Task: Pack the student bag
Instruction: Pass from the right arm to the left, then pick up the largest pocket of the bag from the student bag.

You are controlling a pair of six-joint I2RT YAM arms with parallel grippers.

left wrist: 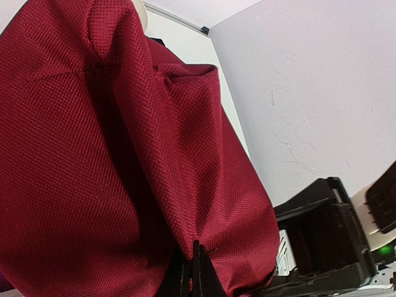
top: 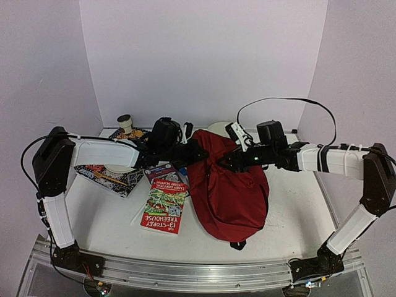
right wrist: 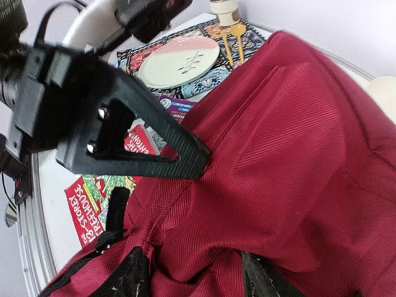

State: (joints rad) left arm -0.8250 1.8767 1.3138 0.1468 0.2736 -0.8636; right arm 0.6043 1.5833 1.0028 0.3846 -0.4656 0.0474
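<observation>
**Jaw state**
- Left gripper (right wrist: 197, 162): jaws fully closed, pinching a thin fold of bag (top: 229, 185) fabric at the very tips.
- Right gripper (right wrist: 198, 279): jaws stand partly apart and hold nothing. Loose fabric lies between and just below the fingers (right wrist: 131, 272).

**Bag location**
The bag lies on the table (top: 297, 216). Its upper edge is in the left jaws and its bulk is directly beneath the right jaws. The views do not show whether the opening is unzipped.

**Hazards**
1. Slip. The left pinch takes only a small fold at the tips. Any lift puts the weight of the bag on that fold, which can pull it free.
2. Collapse. With one grip only, the fabric sags around the left jaws and any opening closes.
3. Wrong layer. If the right jaws close on the bunched fabric below them, they can clamp both walls together.
4. Collision. The left tips sit just ahead of the right jaws, so converging motion risks contact.
5. Snag. A black strap (right wrist: 114, 213) lies just outside one right finger and can catch it.
6. Drag. A book (top: 164, 204) lies below the left jaws, beside the bag. Pulling the bag can shift it.
</observation>
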